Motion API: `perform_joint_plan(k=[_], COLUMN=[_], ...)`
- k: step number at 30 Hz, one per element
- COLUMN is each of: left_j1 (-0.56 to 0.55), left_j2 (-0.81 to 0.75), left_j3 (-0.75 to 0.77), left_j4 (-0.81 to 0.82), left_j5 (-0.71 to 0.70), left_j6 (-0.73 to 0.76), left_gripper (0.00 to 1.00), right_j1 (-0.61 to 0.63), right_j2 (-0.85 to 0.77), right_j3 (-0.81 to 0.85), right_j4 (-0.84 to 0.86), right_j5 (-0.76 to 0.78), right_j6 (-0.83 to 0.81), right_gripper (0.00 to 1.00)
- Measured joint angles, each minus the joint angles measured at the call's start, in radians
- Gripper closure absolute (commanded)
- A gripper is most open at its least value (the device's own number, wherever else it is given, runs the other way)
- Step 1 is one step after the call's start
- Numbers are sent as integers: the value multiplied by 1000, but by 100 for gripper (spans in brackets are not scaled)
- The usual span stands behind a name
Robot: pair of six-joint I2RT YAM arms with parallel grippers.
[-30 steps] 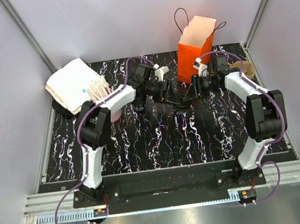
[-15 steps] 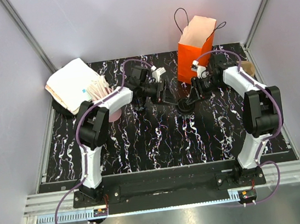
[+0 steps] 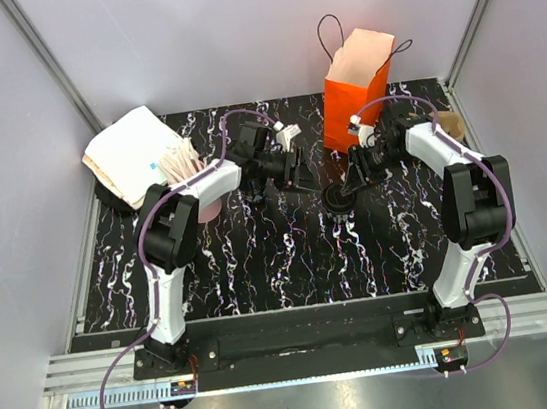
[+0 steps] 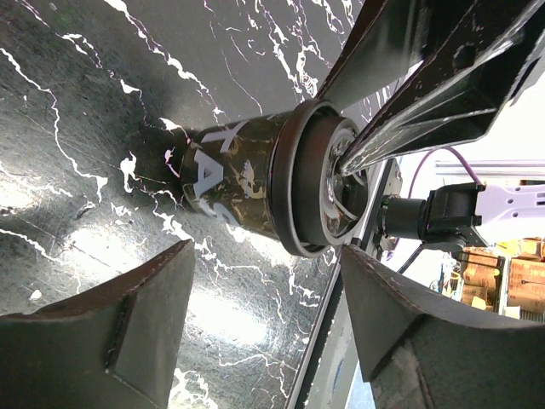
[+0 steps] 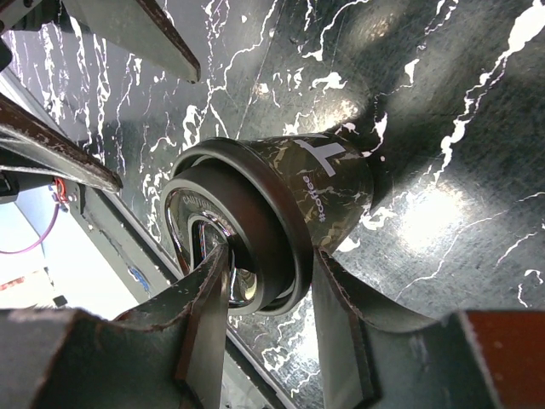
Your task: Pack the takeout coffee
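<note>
Lidded takeout coffee (image 4: pixel 247 183) beyond parted left end effector (image 4: pixel 268 253)

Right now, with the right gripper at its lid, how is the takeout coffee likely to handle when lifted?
The takeout coffee looks like thin paper, so it will probably dent under a hard squeeze. The right gripper grips at the lid rim, likely its stiffest part, though the lid might pop off. Glossy wall: possibly slippery.

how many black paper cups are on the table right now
1: the black paper cup with a dark round lid stands midway across the black marbled table, its rim pinched by the right gripper. Another may be hidden under the left arm.
</note>
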Motion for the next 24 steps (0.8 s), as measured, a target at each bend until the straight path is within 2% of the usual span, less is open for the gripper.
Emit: perform_joint_plan(k=[9,24], left_j1=[-9,-17], left_j2=[34,84], left_j3=[2,37], left_j4=[2,-6], left_j5=[0,14], left_j6=[0,-15], left_gripper=[34,34], right_j1=[0,-2], right_j2=[0,0], right_j3=[-13,-16], right_j4=[20,27], right_j5=[-10,-9], right_j6=[3,2], right_gripper=[61,61])
